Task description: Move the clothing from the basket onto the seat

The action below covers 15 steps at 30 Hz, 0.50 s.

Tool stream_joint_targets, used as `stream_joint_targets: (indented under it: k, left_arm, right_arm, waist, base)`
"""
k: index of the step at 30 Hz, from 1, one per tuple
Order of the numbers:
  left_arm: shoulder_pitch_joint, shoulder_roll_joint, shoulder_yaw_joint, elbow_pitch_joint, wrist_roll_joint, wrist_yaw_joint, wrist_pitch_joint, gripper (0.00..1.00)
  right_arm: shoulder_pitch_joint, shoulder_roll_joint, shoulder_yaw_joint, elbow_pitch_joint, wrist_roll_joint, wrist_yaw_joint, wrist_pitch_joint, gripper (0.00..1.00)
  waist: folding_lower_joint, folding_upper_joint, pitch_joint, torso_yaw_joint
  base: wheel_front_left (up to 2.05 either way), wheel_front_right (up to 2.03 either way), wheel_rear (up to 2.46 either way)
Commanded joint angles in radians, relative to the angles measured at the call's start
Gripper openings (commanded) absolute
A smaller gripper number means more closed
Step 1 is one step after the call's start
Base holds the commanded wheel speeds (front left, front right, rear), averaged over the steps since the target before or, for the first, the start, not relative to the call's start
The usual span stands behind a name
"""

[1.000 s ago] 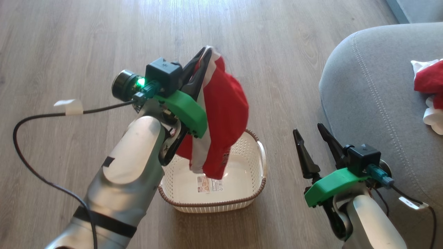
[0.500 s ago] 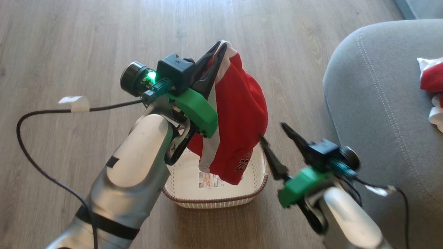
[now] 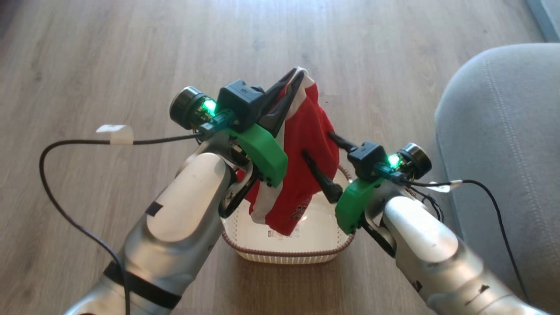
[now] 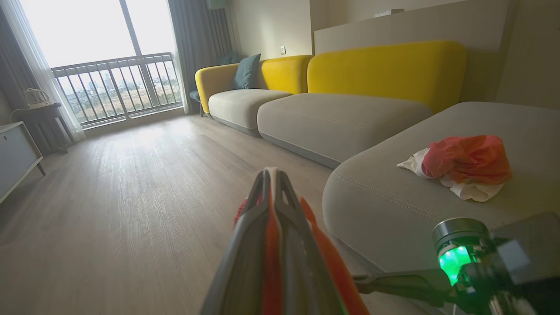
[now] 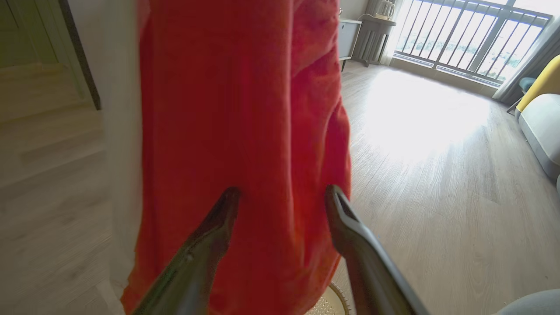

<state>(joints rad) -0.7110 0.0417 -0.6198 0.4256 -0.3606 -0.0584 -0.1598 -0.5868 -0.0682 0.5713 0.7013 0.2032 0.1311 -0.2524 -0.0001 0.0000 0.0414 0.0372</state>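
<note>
Head: left gripper (image 3: 297, 75) clenched on red garment (image 3: 313, 140), which hangs long-axis vertical above basket (image 3: 288, 258); right gripper (image 3: 317, 144) spread wide, empty, nearer seat (image 3: 503, 131). Left wrist: seat lies to the right, other garment (image 4: 463, 162) on it. Right wrist: fingers (image 5: 210, 236) straddle red garment

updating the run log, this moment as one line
left pincer: shut on red garment, held above basket | right pincer: open, fingers at the garment | second garment: on seat
</note>
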Motion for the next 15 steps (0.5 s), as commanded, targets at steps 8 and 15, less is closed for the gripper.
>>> stream_joint_targets:
  k: [8, 15]
  left_arm:
    - [-0.063, 0.010, -0.027, -0.015, -0.038, 0.006, -0.025, 0.00]
    - [-0.078, 0.009, -0.037, 0.002, -0.049, 0.018, -0.039, 0.00]
  right_arm:
    - [-0.116, 0.018, 0.159, 0.126, 0.149, 0.000, -0.009, 0.00]
    - [-0.142, 0.018, 0.158, 0.109, 0.182, 0.000, -0.009, 0.00]
  waist:
    - [0.0001, 0.0000, 0.005, 0.057]
    - [0.0001, 0.0000, 0.021, 0.060]
  base:
    - [0.00, 0.00, 0.00]
    - [0.00, 0.00, 0.00]
